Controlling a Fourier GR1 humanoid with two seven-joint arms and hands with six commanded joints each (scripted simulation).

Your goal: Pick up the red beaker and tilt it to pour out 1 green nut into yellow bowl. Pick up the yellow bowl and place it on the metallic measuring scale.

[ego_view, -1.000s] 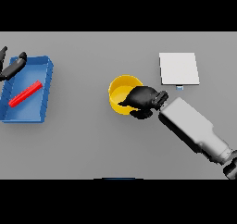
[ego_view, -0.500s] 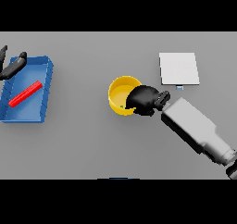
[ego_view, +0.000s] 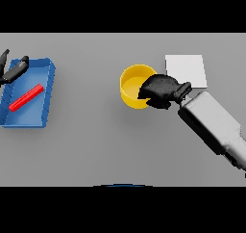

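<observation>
Gripping yellow bowl rim, right hand.

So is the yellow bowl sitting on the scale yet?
Not yet. The yellow bowl is held above the grey table, left of the scale, with the right hand on its rim.

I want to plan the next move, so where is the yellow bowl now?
In the head view the yellow bowl is right of centre, beside the metallic scale, with the right hand at its right rim.
</observation>
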